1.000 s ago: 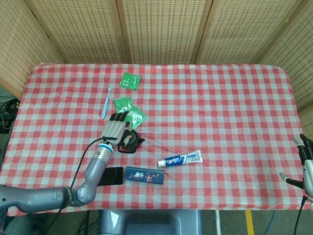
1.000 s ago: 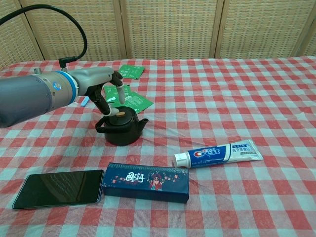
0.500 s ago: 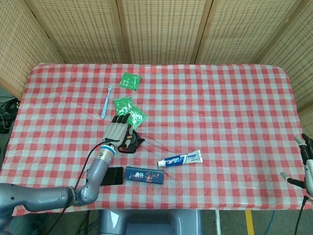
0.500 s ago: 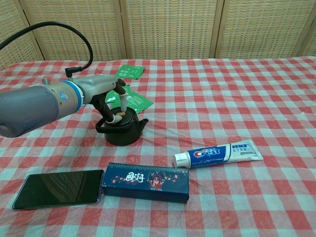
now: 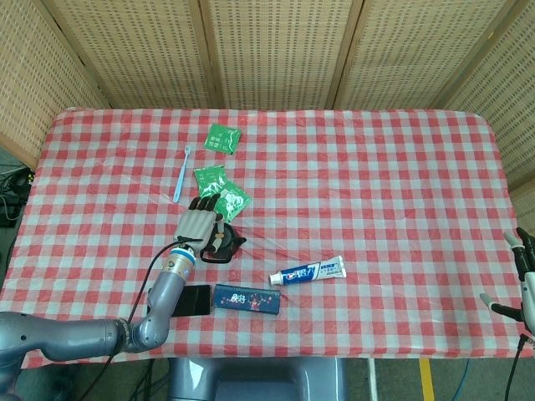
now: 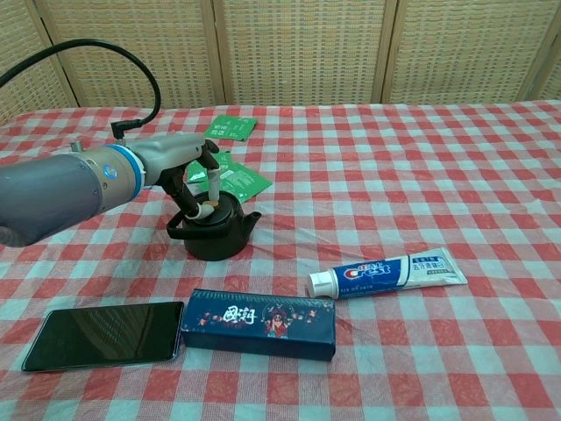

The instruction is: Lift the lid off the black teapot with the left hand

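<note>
The black teapot stands on the checked cloth left of centre, and its lid with a tan knob sits on it. My left hand reaches down over the pot from the left, thumb and a finger pinching the knob from both sides. From the head view the left hand covers only the left part of the teapot. My right hand hangs at the table's far right edge, fingers spread and holding nothing.
A blue box and a black phone lie in front of the teapot. To its right is a toothpaste tube. Behind it lie green packets, with a blue toothbrush at the back left.
My left hand has come down onto the teapot and its thumb and finger have closed in around the lid's knob. The lid stays on the pot.
</note>
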